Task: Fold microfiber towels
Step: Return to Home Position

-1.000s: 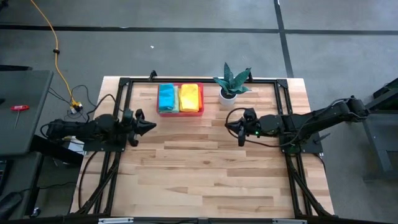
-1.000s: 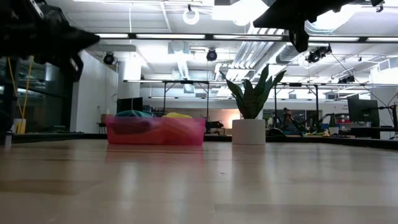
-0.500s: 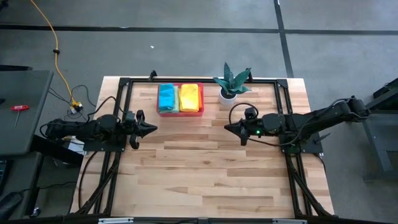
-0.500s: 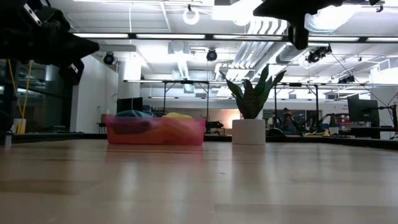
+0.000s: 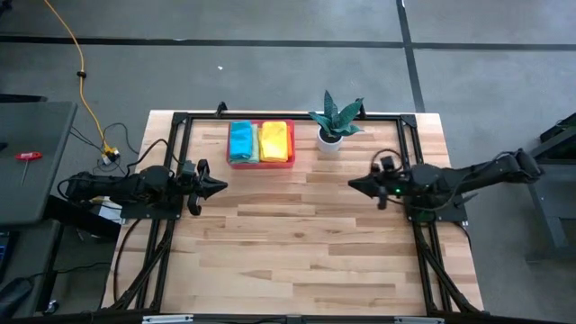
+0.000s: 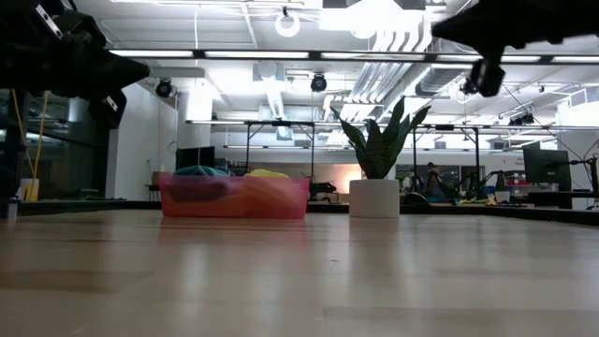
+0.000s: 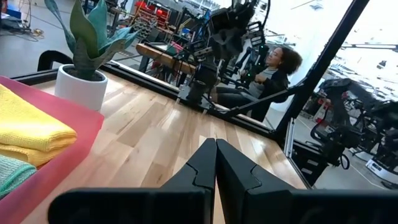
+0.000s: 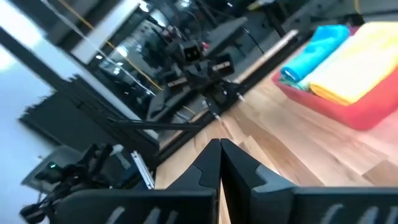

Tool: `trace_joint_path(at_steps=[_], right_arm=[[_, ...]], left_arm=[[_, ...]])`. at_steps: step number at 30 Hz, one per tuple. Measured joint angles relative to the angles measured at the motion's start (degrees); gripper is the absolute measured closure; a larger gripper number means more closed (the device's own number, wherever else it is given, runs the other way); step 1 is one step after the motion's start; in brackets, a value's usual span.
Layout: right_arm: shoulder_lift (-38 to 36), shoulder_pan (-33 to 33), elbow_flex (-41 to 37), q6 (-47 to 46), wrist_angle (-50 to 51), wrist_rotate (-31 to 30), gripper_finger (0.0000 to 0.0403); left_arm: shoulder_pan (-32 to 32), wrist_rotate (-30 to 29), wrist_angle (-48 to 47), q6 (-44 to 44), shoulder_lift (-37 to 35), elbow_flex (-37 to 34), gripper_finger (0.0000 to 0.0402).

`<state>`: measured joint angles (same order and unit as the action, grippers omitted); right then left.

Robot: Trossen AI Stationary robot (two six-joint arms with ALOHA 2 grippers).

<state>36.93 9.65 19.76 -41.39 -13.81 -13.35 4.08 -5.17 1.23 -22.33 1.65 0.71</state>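
Landmark: the pink rectangular plastic tray [image 5: 261, 164]. It sits at the far edge of the light wooden plank table [image 5: 297, 252], just inside the black metal frame rail [image 5: 288, 115].

Around it:
- A spiky green plant in a round white pot [image 5: 330, 137] stands just beside the tray's right end, not touching. It is the only thing standing between the tray and the right arm's side.
- A yellow cable [image 5: 83, 76] lies on the floor, well left of the tray.
- A seated person [image 7: 277, 68] shows in the room beyond the table.

Tray contents:
- A folded teal microfiber towel [image 5: 242, 140] is in the left half.
- A folded yellow microfiber towel [image 5: 276, 139] is in the right half, side by side with the teal one, with a pale green one showing between them.
- Both rise above the rim in the low view.
- The stacks look layered, with pale green showing under the teal towel.

Grippers:
- The left gripper [image 5: 221, 185] is raised over the table near the tray's left front corner, clear of it. Its fingers are clenched tip to tip and hold nothing.
- The right gripper [image 5: 354, 184] is raised, well apart from the tray, out past the plant and toward the front. Its fingers are pressed together and hold nothing.
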Motion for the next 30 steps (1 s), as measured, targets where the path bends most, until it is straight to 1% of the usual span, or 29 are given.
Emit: trace_joint_path(at_steps=[5, 11, 14, 15, 19, 24, 27, 30], right_arm=[[-12.47, -1.47, -8.07, 4.0, -1.12, 3.55, 0.0403], [-28.55, -4.61, -15.62, 6.42, -0.77, 14.16, 0.0403], [-36.19, -5.73, -16.97, 8.28, 2.8, 18.33, 0.0403], [-36.96, -5.96, -16.92, 8.96, 3.73, 18.74, 0.0403], [-36.32, -6.61, -16.49, 13.36, 5.95, 21.98, 0.0403], [-36.88, -7.63, -16.51, 16.39, 14.79, 21.93, 0.0403], [-36.88, -7.84, -16.51, 19.08, 19.79, 19.06, 0.0403], [-36.72, -7.84, -16.51, 22.5, 20.24, 15.68, 0.0403]], left_arm=[[0.01, 0.01, 0.02, 0.0, 0.0, 0.0, 0.0401], [0.01, 0.0, 0.0, 0.0, 0.0, 0.0, 0.0401], [0.0, 0.02, 0.01, 0.0, 0.0, 0.0, 0.0401], [0.01, 0.02, 0.01, -0.01, 0.01, 0.0, 0.0401], [0.02, 0.0, 0.17, -0.02, 0.29, 0.02, 0.0401], [0.01, 0.02, 0.03, -0.02, 0.57, 0.07, 0.0401], [0.0, 0.02, 0.05, -0.02, 0.55, 0.07, 0.0401], [0.02, 0.02, 0.02, -0.02, 0.55, 0.07, 0.0401]])
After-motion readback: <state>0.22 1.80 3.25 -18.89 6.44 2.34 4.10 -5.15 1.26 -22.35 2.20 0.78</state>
